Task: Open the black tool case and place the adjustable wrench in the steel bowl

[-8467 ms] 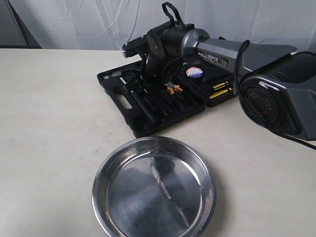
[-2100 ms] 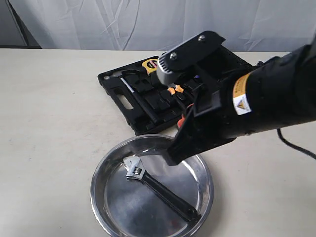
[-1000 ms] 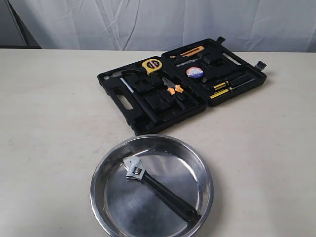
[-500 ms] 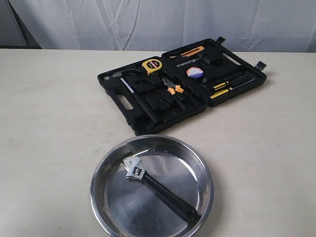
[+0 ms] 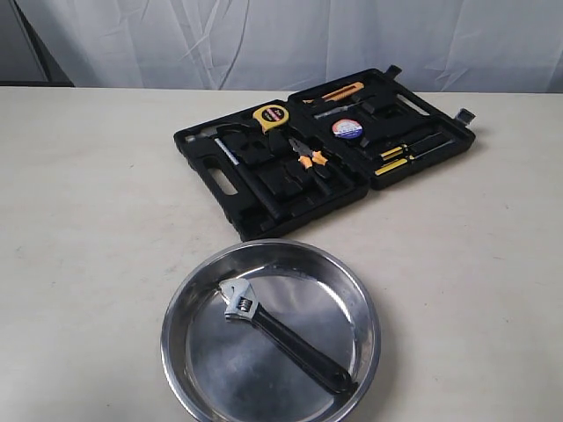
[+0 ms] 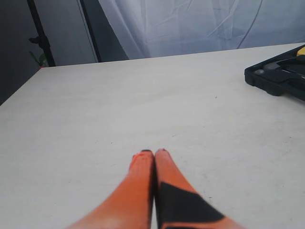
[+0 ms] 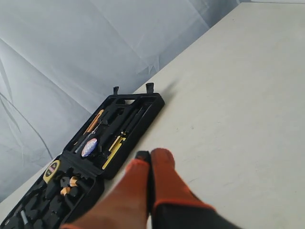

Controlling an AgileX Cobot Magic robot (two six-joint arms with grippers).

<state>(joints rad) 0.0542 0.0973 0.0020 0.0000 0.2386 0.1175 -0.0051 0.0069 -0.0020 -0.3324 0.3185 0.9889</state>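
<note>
The black tool case lies open flat at the back of the table, with its lid half to the right. The adjustable wrench lies inside the steel bowl, silver head to the left, black handle running to the lower right. Neither arm shows in the exterior view. My left gripper is shut and empty over bare table, with a corner of the case far off. My right gripper is shut and empty, well away from the case.
In the case sit a yellow tape measure, orange-handled pliers, a hammer, a round tape roll and yellow screwdrivers. A white curtain hangs behind the table.
The right arm, which hung over the bowl 2.1 s ago with the wrench lying below, has left the exterior view. Over the last second nothing has moved.
</note>
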